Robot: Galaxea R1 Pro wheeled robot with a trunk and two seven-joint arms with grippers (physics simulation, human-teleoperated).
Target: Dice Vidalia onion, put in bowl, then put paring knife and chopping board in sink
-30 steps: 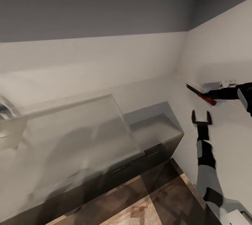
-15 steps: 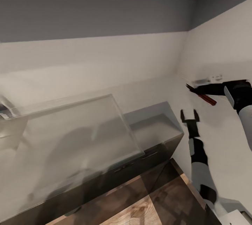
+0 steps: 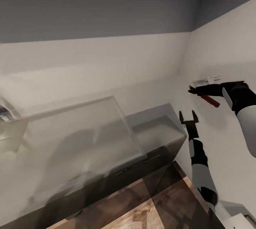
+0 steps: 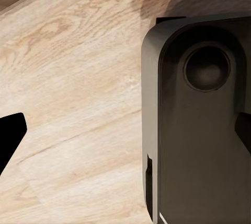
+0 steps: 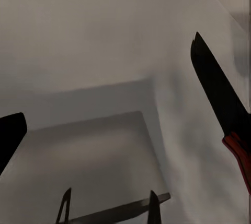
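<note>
Carrying: nothing; right claw point(image 3: 197, 90) is open and empty over the paring knife point(image 3: 210, 100), blade pointing forward, away from the body.
Waiting: left claw point(image 3: 188, 116) is hanging open, empty, beside the table point(image 3: 156, 129).

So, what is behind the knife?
The white countertop is behind the knife. The right gripper, open above the knife, hides its middle part.

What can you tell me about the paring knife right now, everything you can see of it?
The paring knife has a red handle and a short, dark, pointed blade. It is on the countertop near the white wall, not held. Nothing else touches it; the countertop lies under it.
</note>
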